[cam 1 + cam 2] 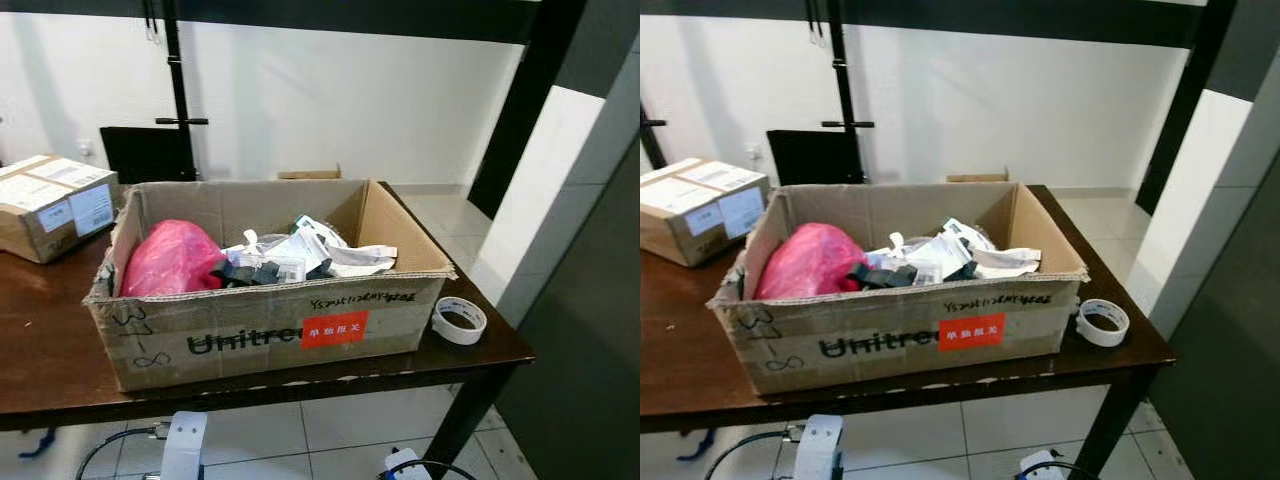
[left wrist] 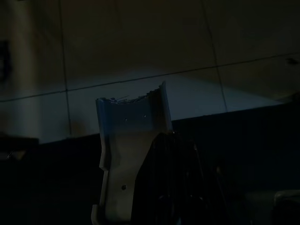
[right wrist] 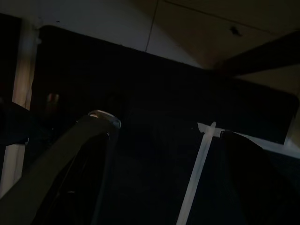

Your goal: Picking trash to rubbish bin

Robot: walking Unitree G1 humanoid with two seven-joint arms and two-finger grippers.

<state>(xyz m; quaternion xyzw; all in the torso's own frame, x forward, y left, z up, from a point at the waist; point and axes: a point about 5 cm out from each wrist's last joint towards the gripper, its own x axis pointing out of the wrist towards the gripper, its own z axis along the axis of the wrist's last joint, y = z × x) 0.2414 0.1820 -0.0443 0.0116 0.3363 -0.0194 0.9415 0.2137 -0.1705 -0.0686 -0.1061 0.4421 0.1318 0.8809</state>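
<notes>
Two claws hang low below the table (image 1: 40, 370) edge; the right claw (image 3: 159, 140) is spread in the dark, the left claw (image 2: 140, 154) I cannot tell. Above them the cardboard box (image 1: 270, 335) holds trash (image 1: 300, 255) and a pink bag (image 1: 170, 258); a tape roll (image 1: 459, 320) lies beside it, a smaller box (image 1: 50, 205) farther back.

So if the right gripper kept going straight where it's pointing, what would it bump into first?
Hard to be sure in the dark: past the right gripper, fingers apart, lies a broad dark surface, likely met first, though depth is unclear.

Brown open cardboard box (image 1: 260, 335) with black lettering and a red label bearing white characters. Inside, crumpled pink plastic bag (image 1: 170, 258) beside white and black scraps (image 1: 300, 255). Dark brown wooden table (image 1: 40, 340). White tape roll (image 1: 459, 320). Pale tiled floor (image 1: 330, 430).
</notes>
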